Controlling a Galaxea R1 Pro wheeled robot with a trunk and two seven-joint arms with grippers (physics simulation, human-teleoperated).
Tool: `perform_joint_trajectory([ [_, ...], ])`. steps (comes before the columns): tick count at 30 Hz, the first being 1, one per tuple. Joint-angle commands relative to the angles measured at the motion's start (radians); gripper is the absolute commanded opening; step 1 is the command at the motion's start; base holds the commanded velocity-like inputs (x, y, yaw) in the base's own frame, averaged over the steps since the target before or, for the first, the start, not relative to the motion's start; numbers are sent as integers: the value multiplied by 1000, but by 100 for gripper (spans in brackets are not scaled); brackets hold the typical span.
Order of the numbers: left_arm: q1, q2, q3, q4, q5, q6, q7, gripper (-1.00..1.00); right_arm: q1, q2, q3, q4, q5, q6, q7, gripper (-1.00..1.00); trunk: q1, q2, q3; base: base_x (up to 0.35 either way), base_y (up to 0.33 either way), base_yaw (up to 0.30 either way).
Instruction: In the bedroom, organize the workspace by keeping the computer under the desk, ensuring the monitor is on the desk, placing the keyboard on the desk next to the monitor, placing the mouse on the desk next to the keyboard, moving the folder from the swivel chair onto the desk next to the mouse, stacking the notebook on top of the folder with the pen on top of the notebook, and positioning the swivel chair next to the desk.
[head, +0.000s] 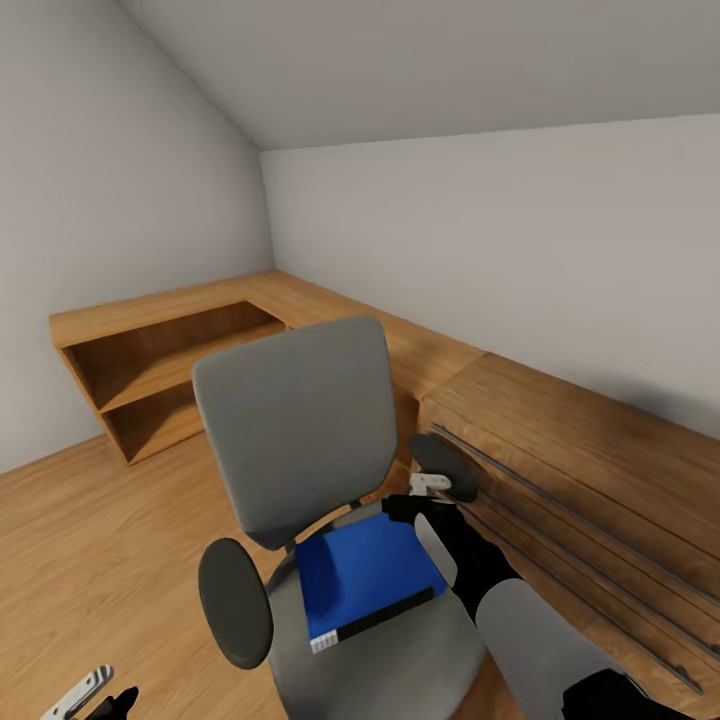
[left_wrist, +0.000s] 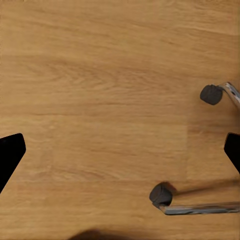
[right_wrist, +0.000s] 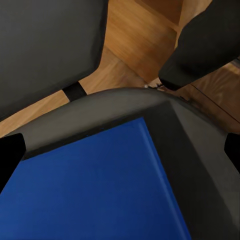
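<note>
- Right gripper (head: 432, 484) above the swivel chair (head: 300, 430), spread wide, empty.
- Blue folder (head: 365, 573) flat on the seat.
- Best lowered onto the folder's far edge, pinching squarely.
- Left gripper (head: 85, 697) low over floor; opening unclear.

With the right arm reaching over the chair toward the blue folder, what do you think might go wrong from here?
1. The folder lies flat on the chair's seat, so the right gripper above its far edge may struggle to get a finger under it and only push it along.
2. The chair stands on castors, so pressing down could roll it away.
3. The right armrest sits close beside the gripper and could snag it.
</note>
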Motion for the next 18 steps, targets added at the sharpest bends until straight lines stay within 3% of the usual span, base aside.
perform_joint_trajectory([
  [1,0,0,1,-2,11,6,7,100,-1,-1,5,-1,-11,3,-9,100,0,0,-1,16,0,0],
  [9,0,0,2,-2,11,6,10,100,0,-1,4,2,-11,2,-9,100,0,0,-1,5,0,0],
  [18,0,0,2,-3,11,6,10,100,0,-1,4,7,-11,-5,-8,100,34,-63,-29,0,0,0],
])
